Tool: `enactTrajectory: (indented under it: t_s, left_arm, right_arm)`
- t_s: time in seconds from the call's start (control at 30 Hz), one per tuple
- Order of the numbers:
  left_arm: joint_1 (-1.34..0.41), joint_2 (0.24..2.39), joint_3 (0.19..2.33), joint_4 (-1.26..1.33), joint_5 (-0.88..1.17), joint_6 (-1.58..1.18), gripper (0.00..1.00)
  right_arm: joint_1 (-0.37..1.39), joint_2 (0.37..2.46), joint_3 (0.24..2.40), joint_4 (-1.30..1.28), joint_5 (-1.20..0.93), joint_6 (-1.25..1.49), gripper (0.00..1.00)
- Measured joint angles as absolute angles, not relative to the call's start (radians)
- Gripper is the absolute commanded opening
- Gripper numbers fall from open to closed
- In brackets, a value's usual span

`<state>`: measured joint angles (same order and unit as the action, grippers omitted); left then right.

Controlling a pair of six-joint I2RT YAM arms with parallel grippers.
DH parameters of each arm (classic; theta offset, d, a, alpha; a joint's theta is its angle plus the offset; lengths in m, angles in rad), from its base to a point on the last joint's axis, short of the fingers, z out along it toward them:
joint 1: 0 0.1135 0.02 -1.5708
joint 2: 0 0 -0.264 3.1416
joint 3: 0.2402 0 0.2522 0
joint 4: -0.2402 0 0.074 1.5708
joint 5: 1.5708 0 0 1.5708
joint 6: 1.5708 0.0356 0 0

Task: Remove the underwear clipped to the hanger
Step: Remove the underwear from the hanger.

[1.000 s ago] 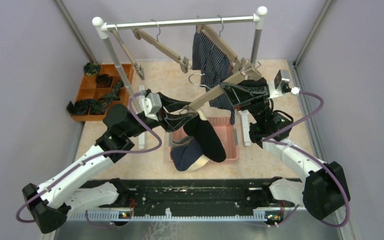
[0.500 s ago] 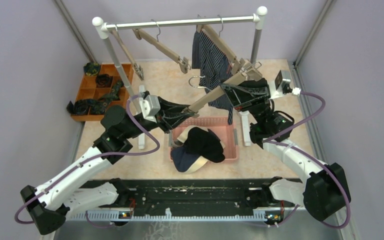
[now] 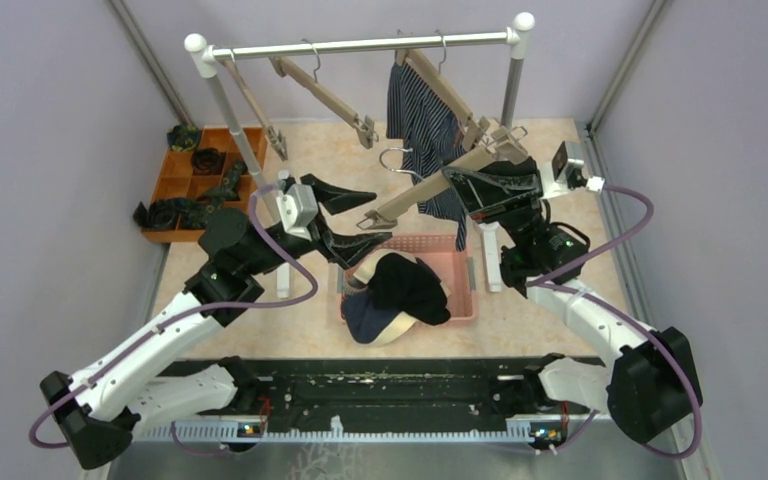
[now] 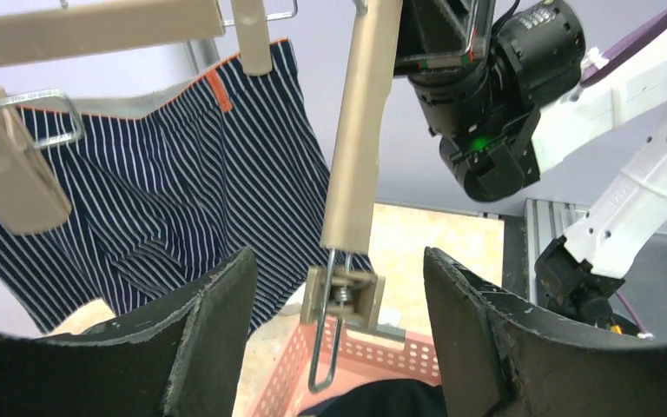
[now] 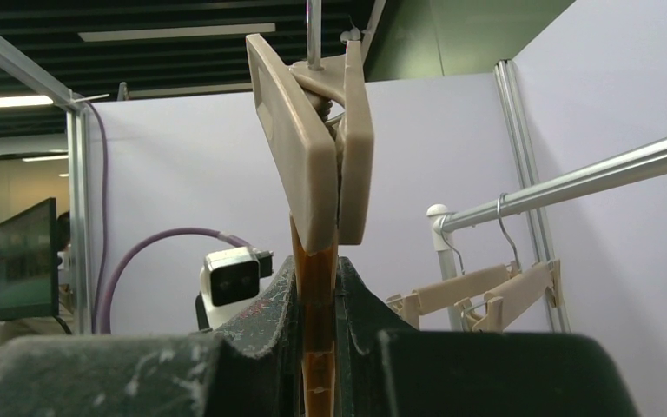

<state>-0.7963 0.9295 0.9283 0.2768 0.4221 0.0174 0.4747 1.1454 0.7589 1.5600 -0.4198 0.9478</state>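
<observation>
Four hangers (image 3: 325, 95), four underwear (image 3: 420, 120) (one clipped)

Navy shorts with white stripes (image 3: 422, 125) are seen clipped by the waistband to a wooden hanger (image 4: 95, 26) on the rail (image 3: 360, 45), hanging down just right of centre. Black shorts (image 3: 408, 285) are found crumpled on top of the heap in the pink basket (image 3: 463, 300) at near centre. Plain navy shorts (image 3: 363, 318) and pale shorts (image 3: 396, 332) lie under them on the near-left side. A second wooden hanger (image 3: 425, 190) is held tilted above the basket's far edge.
</observation>
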Motion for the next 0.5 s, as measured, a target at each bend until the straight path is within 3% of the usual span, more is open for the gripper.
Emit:
enactTrajectory:
  t_s: [0.33,0.5]
  left_arm:
    - [-0.796,1.015,1.059,0.291,0.447,-0.005,0.63]
    - [-0.796,1.02,1.062,0.292,0.454,-0.022,0.62]
  right_arm:
    - [0.489,1.145,0.759,1.56,-0.443,0.954,0.0]
    - [0.496,1.145,0.759,1.56,-0.447,0.951,0.0]
